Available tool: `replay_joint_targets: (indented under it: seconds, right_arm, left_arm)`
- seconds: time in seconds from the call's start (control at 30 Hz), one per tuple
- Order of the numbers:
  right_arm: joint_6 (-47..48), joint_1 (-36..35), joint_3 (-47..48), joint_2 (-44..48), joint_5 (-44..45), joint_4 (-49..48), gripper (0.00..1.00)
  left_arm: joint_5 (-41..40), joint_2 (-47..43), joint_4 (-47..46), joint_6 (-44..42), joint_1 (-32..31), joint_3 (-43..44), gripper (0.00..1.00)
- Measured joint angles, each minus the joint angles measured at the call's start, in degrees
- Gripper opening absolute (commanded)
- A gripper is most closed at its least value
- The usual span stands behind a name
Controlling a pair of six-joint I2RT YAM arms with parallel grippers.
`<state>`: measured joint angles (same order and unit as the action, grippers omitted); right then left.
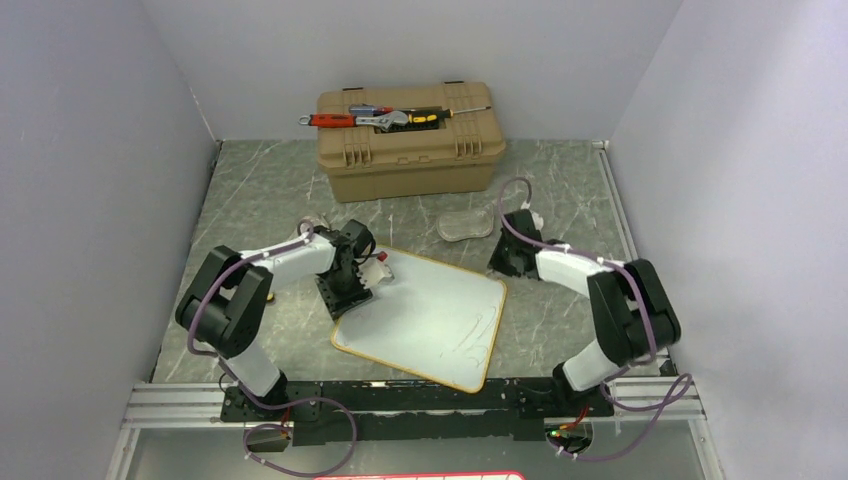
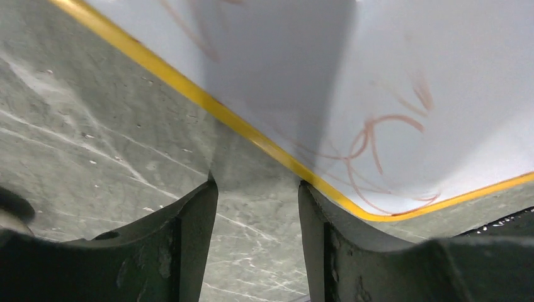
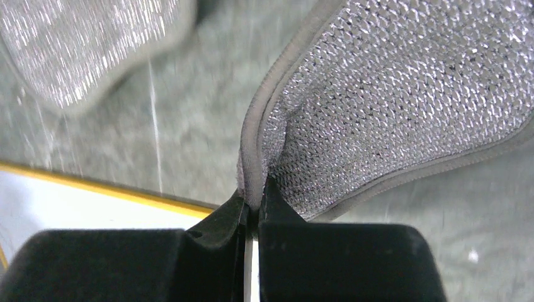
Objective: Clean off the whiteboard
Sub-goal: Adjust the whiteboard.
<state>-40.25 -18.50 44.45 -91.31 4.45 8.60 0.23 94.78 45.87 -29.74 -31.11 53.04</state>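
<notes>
Silvery mesh pad (image 3: 403, 94) clamped in right pincer (image 3: 253, 198) (presumably the eraser); left pincer (image 2: 258, 185) apart, yellow-rimmed white whiteboard (image 2: 441, 63) ahead.

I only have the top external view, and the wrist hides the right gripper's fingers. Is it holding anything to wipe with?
Observer: Yes. The right wrist view shows the right gripper shut on the edge of a silvery mesh pad.
Operator: And the left one?
Observer: The left gripper is open with nothing between its fingers, right at the whiteboard's yellow rim.
Operator: What ink is there?
Observer: Thin reddish-brown scribbles near that rounded corner.
</notes>
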Motion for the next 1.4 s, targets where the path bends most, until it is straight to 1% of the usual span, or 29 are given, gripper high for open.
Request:
replay_joint_targets:
  seconds: [0.13,0.23,0.33,0.43,0.53,0.63,0.73,0.83,0.93,1.1,1.17,1.2,1.4]
  right_arm:
    - [-3.2,-2.3,-6.6,6.9,0.1,0.8,0.00]
    - [-4.9,-2.6,-9.5,10.8,0.5,2.5,0.00]
    - [-5.4,-2.5,-10.0,11.9,1.3,3.5,0.00]
    - [-5.2,-2.5,-8.9,11.6,1.7,5.0,0.00]
    - [-4.4,-2.2,-7.2,10.3,1.9,6.5,0.00]
    - [-3.3,-1.9,-5.4,8.3,1.5,7.6,0.00]
    - [-2.4,-1.5,-4.0,7.0,0.6,8.6,0.00]
    - [-1.5,-1.0,-2.1,5.3,-0.5,10.2,0.00]
    - [-0.9,-0.9,-0.5,3.9,-1.2,11.6,0.00]
    - [-0.3,-0.6,0.6,3.0,-2.1,12.8,0.00]
    - [-0.2,-0.4,0.7,2.9,-2.3,12.9,0.00]
    - [-0.2,-0.3,0.7,2.9,-2.4,12.9,0.00]
    - [-0.2,0.2,0.8,2.6,-3.7,12.9,0.00]
  left_arm:
    - [-0.4,2.4,0.9,0.5,0.8,2.5,0.56]
    - [-0.7,4.0,1.5,0.5,0.9,4.5,0.56]
    - [-0.4,5.8,1.9,0.4,1.8,7.5,0.56]
    - [2.1,6.6,-0.1,-0.8,3.8,10.0,0.58]
    - [5.4,3.6,-1.1,-3.9,5.8,9.4,0.60]
    - [8.2,-6.0,1.6,-7.6,6.7,5.9,0.61]
    - [10.3,-15.2,3.8,-10.7,5.3,1.1,0.62]
    - [10.8,-19.5,5.3,-12.6,2.2,-5.6,0.62]
    - [11.0,-18.6,6.3,-12.9,-0.7,-10.6,0.62]
    - [10.4,-16.0,4.7,-12.7,-4.6,-12.3,0.64]
    - [8.9,-15.6,3.8,-12.5,-6.3,-12.5,0.69]
    - [8.2,-15.6,3.3,-12.3,-6.9,-12.8,0.70]
    - [2.7,-16.6,-1.4,-9.2,-9.9,-14.8,0.70]
